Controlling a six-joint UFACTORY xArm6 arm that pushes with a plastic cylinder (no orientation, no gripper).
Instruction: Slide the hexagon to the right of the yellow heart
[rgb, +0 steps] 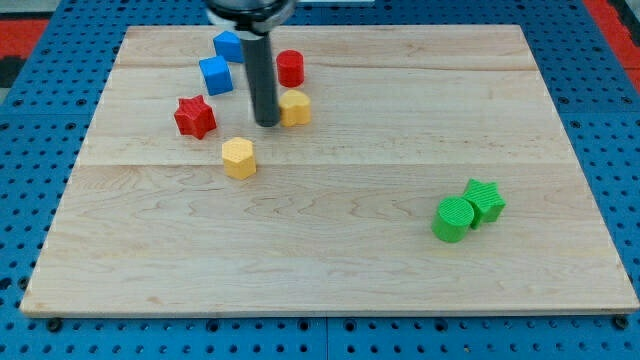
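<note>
No text, label, brand, number or sign can be read anywhere in the camera view. The coloured blocks carry no markings, and the wooden board shows only its plain grain.

One high, fairly close view, angled down over the whole wooden board.

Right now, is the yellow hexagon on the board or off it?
On: the yellow hexagon sits flat on the wooden board, inside its edges.
</note>
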